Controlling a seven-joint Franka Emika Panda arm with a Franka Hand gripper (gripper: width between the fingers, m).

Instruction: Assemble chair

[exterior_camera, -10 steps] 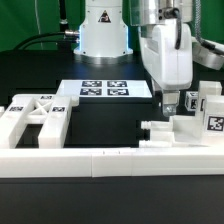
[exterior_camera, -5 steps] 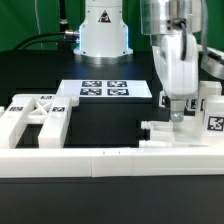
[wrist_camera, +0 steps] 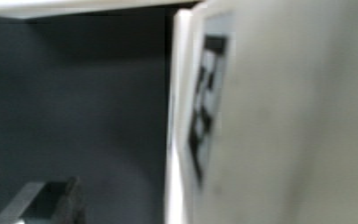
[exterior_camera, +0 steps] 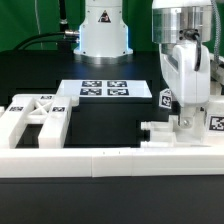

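Exterior view. VISITOR: Where is the chair [exterior_camera: 178,138] in this shot?

ONLOOKER: In pieces on the black tabletop [exterior_camera: 110,122]. A ladder-like frame [exterior_camera: 58,112] bearing three square tags lies at the exterior view's left. A blockier cluster [exterior_camera: 196,143] of white parts sits at the exterior view's right, with a short stub [exterior_camera: 150,128] poking toward the middle and a tag [exterior_camera: 215,123] on its outer end. Both groups rest just behind the long low border wall [exterior_camera: 100,160], well apart from each other.

VISITOR: And the robot?

ONLOOKER: The glossy white arm [exterior_camera: 185,60] hangs over the right-hand cluster, wrist pointing straight down, and the jaws sit low among those parts, right against them. From where I stand I cannot tell whether the jaws are parted or clamped on anything; their tips blend into the white plastic.

VISITOR: Does the wrist view help?

ONLOOKER: Hardly; it is blurred. A white panel [wrist_camera: 282,110] fills much of it, very close, with a black-and-white tag seen almost edge-on and dark tabletop beside it.

VISITOR: What lies behind?

ONLOOKER: The marker board [exterior_camera: 104,89], flat on the tabletop, farther back and between the two groups, showing several tags. Beyond it stands the arm's white base [exterior_camera: 103,35], with a dark emblem on its front.
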